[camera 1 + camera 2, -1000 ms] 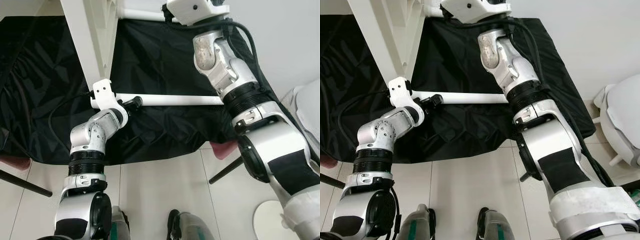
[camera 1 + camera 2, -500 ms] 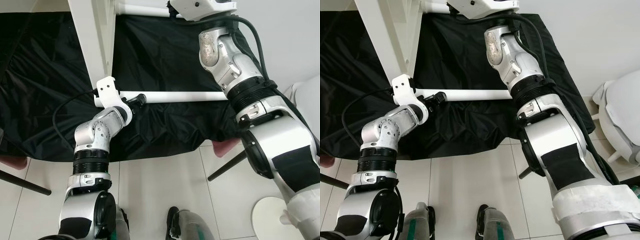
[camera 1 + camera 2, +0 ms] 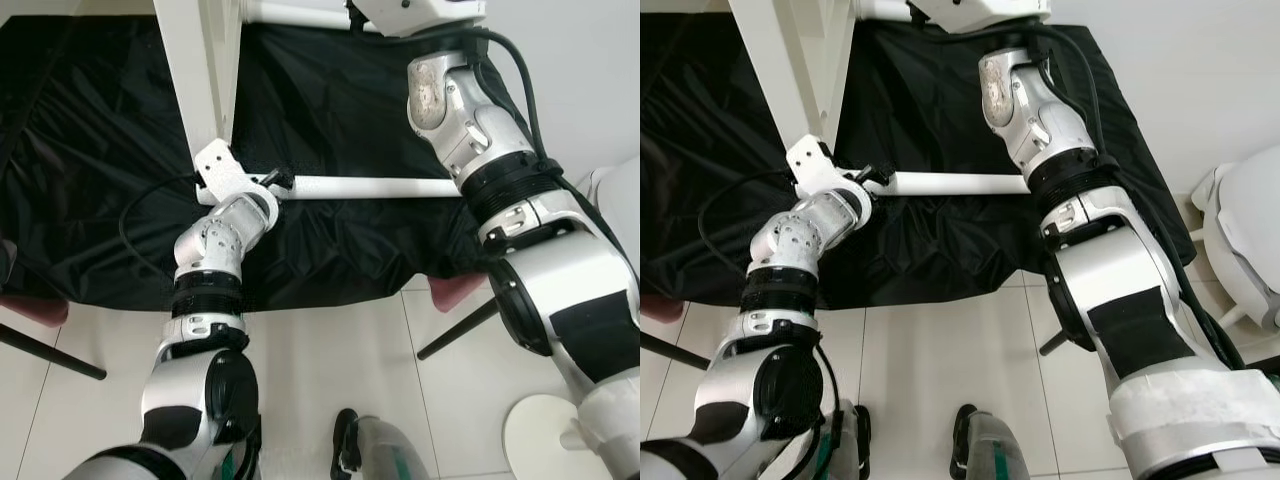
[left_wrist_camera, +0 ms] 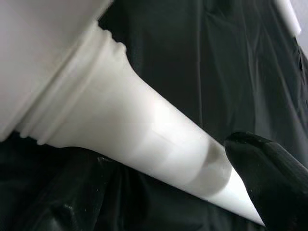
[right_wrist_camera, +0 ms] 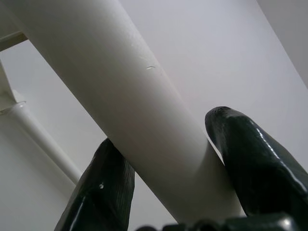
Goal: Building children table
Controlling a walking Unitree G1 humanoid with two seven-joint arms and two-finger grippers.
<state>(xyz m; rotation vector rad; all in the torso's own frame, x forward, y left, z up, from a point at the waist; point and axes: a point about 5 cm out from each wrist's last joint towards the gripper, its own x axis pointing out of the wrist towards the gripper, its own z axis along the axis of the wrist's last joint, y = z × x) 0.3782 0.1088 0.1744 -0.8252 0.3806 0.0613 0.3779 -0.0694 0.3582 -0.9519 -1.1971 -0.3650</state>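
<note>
The white children's table stands on its side on a black cloth. Its top (image 3: 200, 80) is upright, and two round white legs stick out sideways. My left gripper (image 3: 277, 181) is open around the lower leg (image 3: 370, 187) right at its base by the tabletop. In the left wrist view one black finger (image 4: 269, 178) presses on the tapering leg (image 4: 144, 139). My right arm reaches up to the upper leg (image 3: 290, 12). In the right wrist view my right gripper (image 5: 168, 139) is shut on that leg (image 5: 120, 96), one finger (image 5: 103, 192) on each side.
The black cloth (image 3: 330, 100) covers a work table under the children's table, and white tiles (image 3: 320, 370) lie nearer me. A chair with a pink seat (image 3: 450, 290) and dark leg (image 3: 455, 330) stands at the right. A round white base (image 3: 540, 440) is at lower right. My feet (image 3: 380, 455) are below.
The view has shifted a little. My left forearm has swung in under the lower leg and the wrist has rolled, with the gripper staying at the leg's base. The right gripper keeps its hold.
</note>
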